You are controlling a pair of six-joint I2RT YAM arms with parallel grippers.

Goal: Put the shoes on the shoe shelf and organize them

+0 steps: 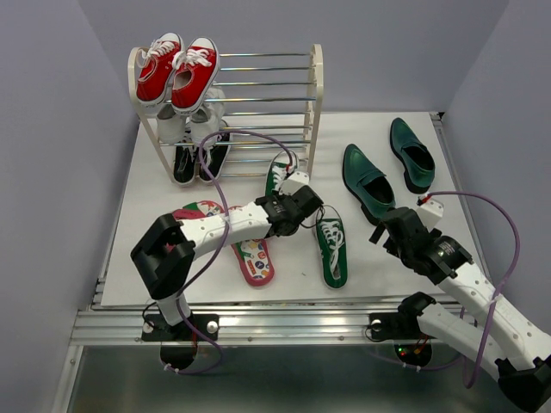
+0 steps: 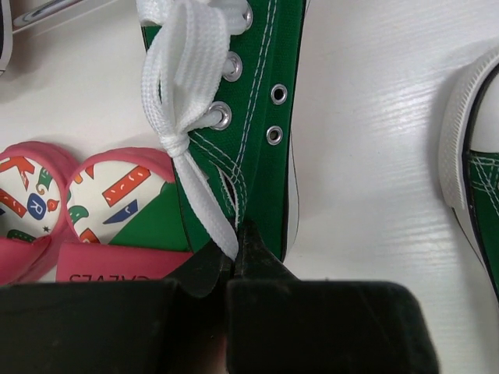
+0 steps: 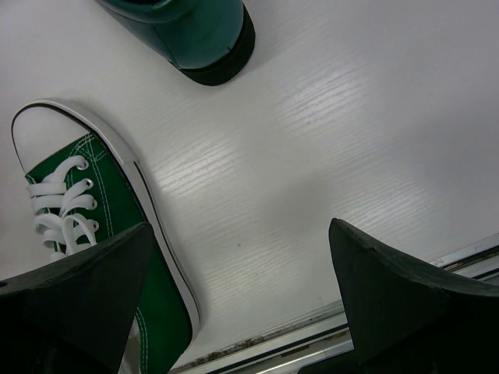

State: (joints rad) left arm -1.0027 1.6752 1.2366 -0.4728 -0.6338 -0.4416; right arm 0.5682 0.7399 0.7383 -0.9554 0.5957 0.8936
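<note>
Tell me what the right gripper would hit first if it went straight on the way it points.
Probably the bare table: the right gripper aims at white tabletop, with the green sneaker just off to one side and the loafer farther ahead. Depth is unclear.

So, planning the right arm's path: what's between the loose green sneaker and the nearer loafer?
Only bare table between green sneaker and loafer, clearest in the right wrist view.

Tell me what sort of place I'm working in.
Probably a robot lab cell, not a home: plain lilac walls box in a white table, an aluminium rail edges it, and the shelf looks staged.
</note>
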